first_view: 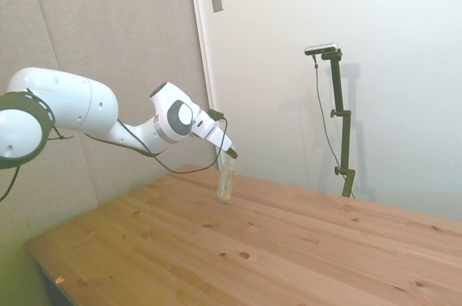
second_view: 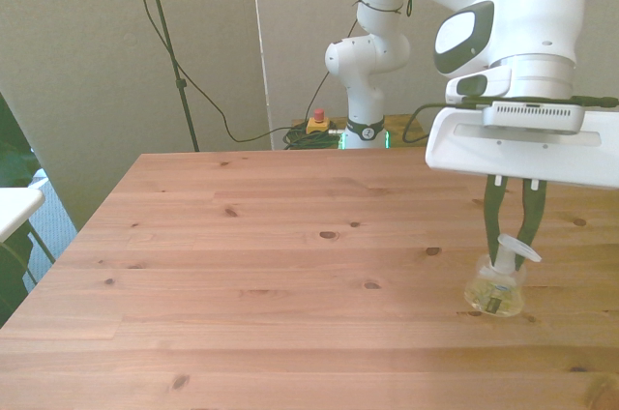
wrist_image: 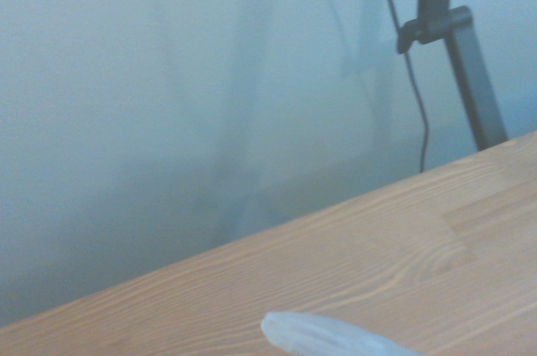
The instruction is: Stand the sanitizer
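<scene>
While hand (second_view: 514,253) grips sanitizer (second_view: 494,291), upright near table (second_view: 242,294) edge.

You had a bare wooden table (second_view: 261,265) of knotted planks. Only the sanitizer (second_view: 496,289) stood on it, base touching the wood, near the table's edge at the front view's right.

Blurred sanitizer (wrist_image: 331,337) over wooden table (wrist_image: 361,264)

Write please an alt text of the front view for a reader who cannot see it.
The gripper holds a small clear sanitizer bottle by its white top, nearly upright, its base on or just above the wooden table, near the front view's right edge.
</scene>
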Motion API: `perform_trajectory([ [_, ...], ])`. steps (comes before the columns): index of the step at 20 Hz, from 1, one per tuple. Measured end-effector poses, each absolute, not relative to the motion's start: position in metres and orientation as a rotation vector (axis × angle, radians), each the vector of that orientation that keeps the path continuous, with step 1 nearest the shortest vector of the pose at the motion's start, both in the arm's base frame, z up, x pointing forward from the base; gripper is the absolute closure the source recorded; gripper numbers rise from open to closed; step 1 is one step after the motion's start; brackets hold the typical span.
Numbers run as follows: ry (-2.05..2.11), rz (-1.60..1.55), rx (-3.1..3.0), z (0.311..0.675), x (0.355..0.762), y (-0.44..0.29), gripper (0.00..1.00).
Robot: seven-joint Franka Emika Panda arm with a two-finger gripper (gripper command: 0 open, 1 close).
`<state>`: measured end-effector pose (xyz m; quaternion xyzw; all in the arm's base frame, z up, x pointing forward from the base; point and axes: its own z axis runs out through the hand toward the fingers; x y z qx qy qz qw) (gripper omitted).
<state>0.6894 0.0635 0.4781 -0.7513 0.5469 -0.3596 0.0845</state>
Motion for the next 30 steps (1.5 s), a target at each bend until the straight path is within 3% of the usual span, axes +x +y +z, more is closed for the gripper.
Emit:
perform_trajectory([
  [7, 1.643, -1.275, -2.201, 0.454, 0.617, 0.051, 1.00],
  [15, 1.636, -1.388, -2.133, 0.440, 0.578, 0.046, 1.00],
  [16, 1.640, -1.385, -2.133, 0.437, 0.576, 0.046, 0.00],
  [30, 1.633, -1.363, -2.156, 0.429, 0.568, 0.052, 0.00],
])
